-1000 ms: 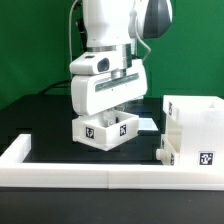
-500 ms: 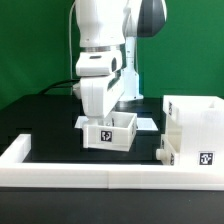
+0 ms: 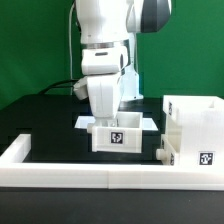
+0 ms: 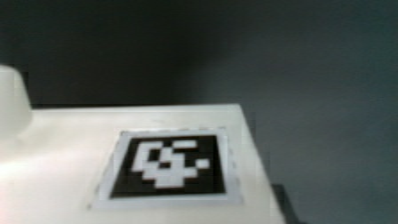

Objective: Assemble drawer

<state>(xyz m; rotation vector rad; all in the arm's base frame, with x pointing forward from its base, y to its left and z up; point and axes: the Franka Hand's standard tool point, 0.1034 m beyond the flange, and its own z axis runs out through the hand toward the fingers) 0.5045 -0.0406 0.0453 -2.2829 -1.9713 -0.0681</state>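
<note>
A small white open-top tray (image 3: 118, 136) sits under my hand, its tagged wall square to the exterior view. My gripper (image 3: 112, 121) reaches down into it; the fingertips are hidden by the hand and the tray's wall, and the tray turns with the hand. The tall white box shell (image 3: 195, 127) stands at the exterior view's right, a tag on its front. The wrist view shows a white tray surface (image 4: 71, 135) with a black-and-white tag (image 4: 169, 165) very close and blurred; no fingers show. The second tray sits in the box shell's lower slot, its knob showing.
A low white rail (image 3: 70, 172) edges the table's front and left. The marker board (image 3: 151, 122) lies flat behind the tray. The black tabletop (image 3: 50, 120) spreads to the exterior view's left. A green backdrop stands behind the arm.
The hand has turned with the tray: its corner pointed forward before, now its tagged wall faces straight forward. The tray has also shifted slightly to the exterior view's right.
</note>
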